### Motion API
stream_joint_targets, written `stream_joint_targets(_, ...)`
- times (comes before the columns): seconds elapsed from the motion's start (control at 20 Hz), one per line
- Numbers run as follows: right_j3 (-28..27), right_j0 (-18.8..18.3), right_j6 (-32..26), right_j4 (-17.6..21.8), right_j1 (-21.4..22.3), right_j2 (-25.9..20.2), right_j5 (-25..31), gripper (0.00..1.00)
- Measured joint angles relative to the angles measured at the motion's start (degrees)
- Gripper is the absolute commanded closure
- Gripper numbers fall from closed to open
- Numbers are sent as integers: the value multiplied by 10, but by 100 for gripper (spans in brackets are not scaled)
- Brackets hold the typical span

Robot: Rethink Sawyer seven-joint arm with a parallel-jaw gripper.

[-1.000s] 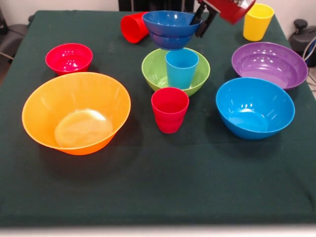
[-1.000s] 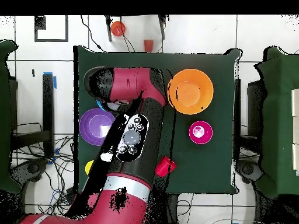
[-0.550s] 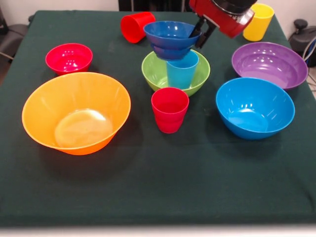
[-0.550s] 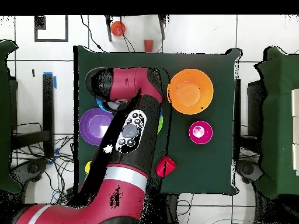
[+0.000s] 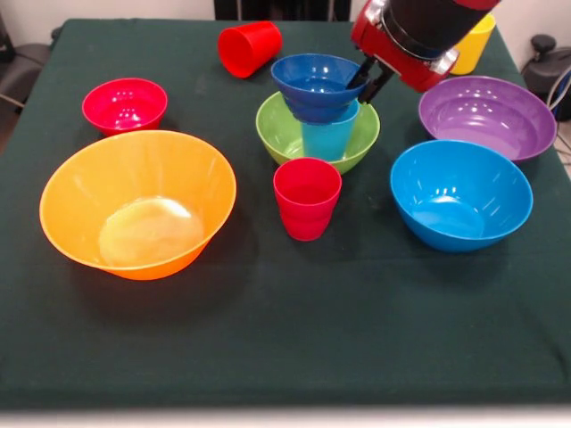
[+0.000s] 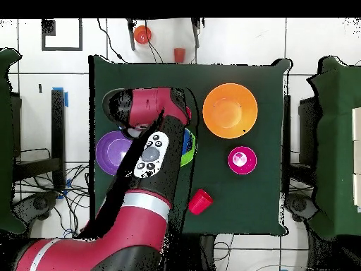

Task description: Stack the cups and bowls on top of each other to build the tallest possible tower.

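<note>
Gripper [image 5: 364,78] clamping the small dark blue bowl [image 5: 318,86] by its rim, held just above the light blue cup [image 5: 328,139] inside the green bowl [image 5: 284,134]. Overhead, arm [image 6: 151,152] hiding that stack; front alone showing the red cup [image 5: 306,197] standing before it.

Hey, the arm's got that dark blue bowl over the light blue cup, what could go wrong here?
The gripper grips the dark blue bowl by one rim, so it may land tilted on the light blue cup and slide off. The cup stands loose inside the green bowl, so a push might tip it. The red cup just in front could get knocked if something falls.
</note>
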State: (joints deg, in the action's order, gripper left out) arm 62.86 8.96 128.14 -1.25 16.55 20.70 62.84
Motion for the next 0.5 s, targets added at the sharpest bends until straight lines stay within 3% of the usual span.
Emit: stream_joint_targets(0.5, -12, 26, 0, 0, -20, 2, 0, 100)
